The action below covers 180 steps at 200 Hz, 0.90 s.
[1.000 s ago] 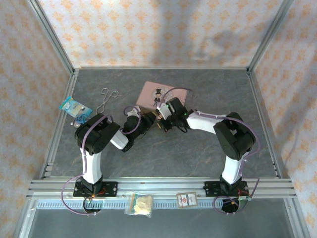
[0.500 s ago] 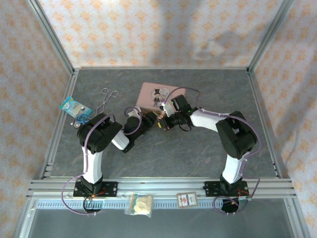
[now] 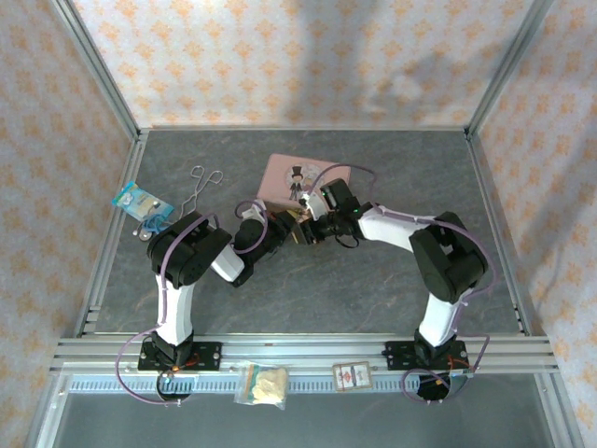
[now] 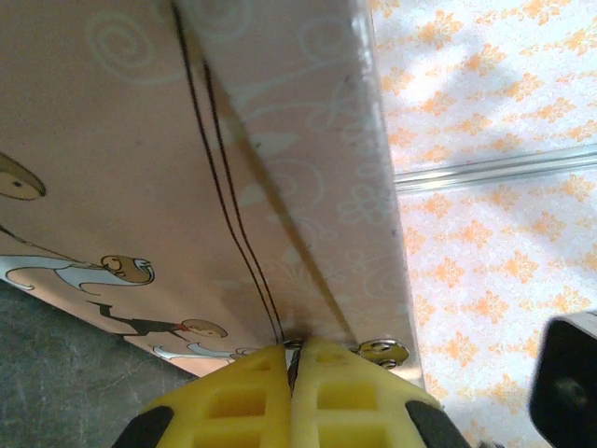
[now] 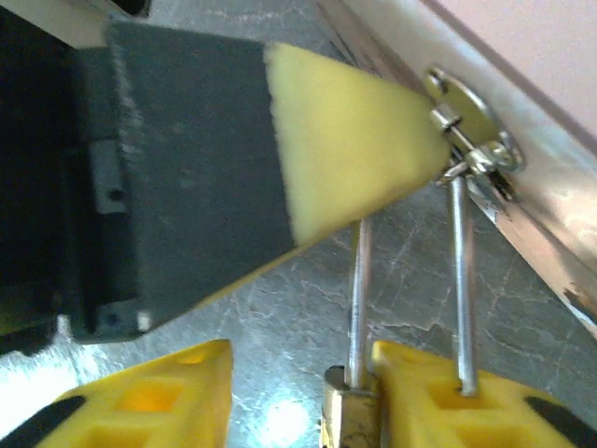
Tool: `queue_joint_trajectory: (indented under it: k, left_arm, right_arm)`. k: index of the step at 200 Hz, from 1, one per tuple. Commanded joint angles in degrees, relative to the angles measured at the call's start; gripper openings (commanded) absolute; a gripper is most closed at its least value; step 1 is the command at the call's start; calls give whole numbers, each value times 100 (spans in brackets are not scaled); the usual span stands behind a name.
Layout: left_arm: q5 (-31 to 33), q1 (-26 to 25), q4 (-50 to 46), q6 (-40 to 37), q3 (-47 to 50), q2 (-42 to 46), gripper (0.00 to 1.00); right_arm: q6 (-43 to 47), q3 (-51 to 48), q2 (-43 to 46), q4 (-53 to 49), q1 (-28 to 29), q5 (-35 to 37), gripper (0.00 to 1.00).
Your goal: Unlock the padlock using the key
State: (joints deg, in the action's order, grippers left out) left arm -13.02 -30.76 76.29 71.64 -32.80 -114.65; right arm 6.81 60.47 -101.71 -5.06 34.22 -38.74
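- Padlock (image 5: 347, 415) first: we see its small brass-coloured body at the bottom edge of the right wrist view, lying against one yellow finger of the right claw (image 5: 300, 362).
- We find that claw spread, its other finger well apart from the brass body, with bare counter between them.
- Both claws carry blocky yellow pads (image 4: 242, 392) with square hollows, set on matt black bodies. The left claw (image 4: 294, 373) has its pads pressed together, and a sliver of silvery metal peeks out at their tips; we cannot tell what it is.
- The pink tin (image 3: 289, 173) is flat, rectangular and glossy, printed with pale swirls and cartoon figures. A small round metal hasp (image 5: 471, 117) sits on its near edge.
- We note wire tongs (image 3: 203, 180) and a blue packet (image 3: 142, 201) lying well apart to the left.
- The counter (image 3: 373, 271) is dark grey with a marbled, stone-like pattern, bordered by aluminium rails (image 3: 298, 350). The walls (image 3: 280, 56) wear cream paper with an orange motif.
- The padlock's shackle (image 5: 460, 280) shows as two thin, straight silver rods, one rising from the body and one with its lower end free, reaching up to the hasp, where its bend threads a ring. The left claw's tip touches that spot.
- From above, we see both claws meeting just beside the tin's near edge.
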Motion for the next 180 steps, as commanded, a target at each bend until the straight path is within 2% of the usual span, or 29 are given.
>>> queue_joint_trajectory:
  k: [1,68,83,109,125,137,180]
  left_arm:
    - [172,-19,-141,-87,-50,-154,0]
    - [157,-9,-150,-106,-48,-207,0]
    - [150,-9,-140,-94,-34,-219,0]
    - [231,-13,-122,-82,57,-155,0]
    - [324,-17,-195,-63,81,-102,0]
    - [413,-27,-235,-13,93,-77,0]
    - [861,-83,13,414,201,-119,0]
  right_arm:
    - [-209,-141,767,407,24,348,49]
    - [-711,-646,1658,540,25,1586,60]
    - [-961,-620,1685,531,24,2335,61]
    - [-1853,-420,1525,345,2,4129,71]
    - [-2325,-426,1400,372,-75,4764,75]
    - [-2679,-480,1293,490,-193,4840,78]
    - [-3595,-525,677,902,-389,4573,78]
